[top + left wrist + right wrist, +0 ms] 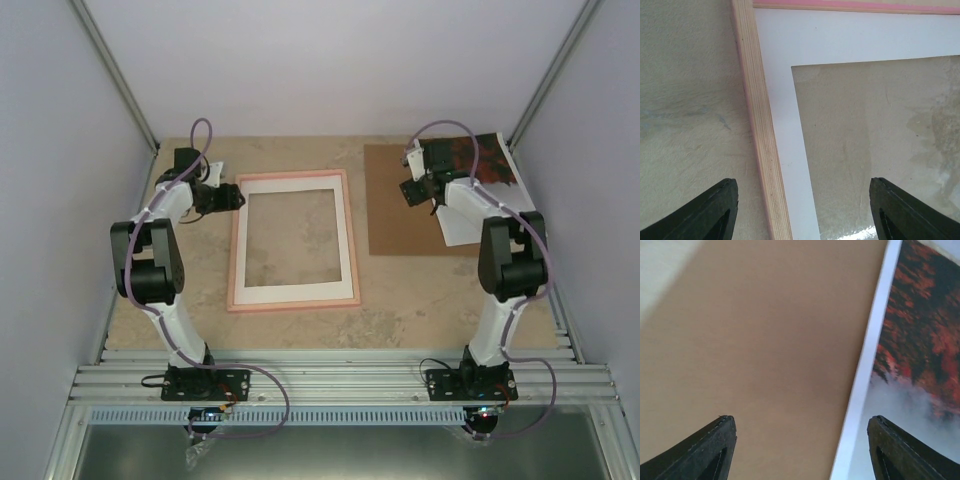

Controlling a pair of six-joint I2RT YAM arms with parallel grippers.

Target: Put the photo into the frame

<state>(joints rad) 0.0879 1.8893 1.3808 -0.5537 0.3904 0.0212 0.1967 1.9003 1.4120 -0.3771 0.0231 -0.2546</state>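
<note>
The frame [760, 130] is seen empty on the bench [400, 290]; the photo [497, 160] is laid well apart, partly on the backing board [765, 340]. The left pincer [802, 182] and right pincer [800, 420] are released, so nothing is judged done.

My left gripper [230, 197] sits at the far left edge of the pink frame [291, 297], which lies flat on the mottled beige table [400, 290]. My right gripper [416, 190] hangs over the brown cardboard backing board [395, 220], just beside the photo [492, 160], whose dark red print overlaps that board's right side and is partly hidden by my arm.
</note>
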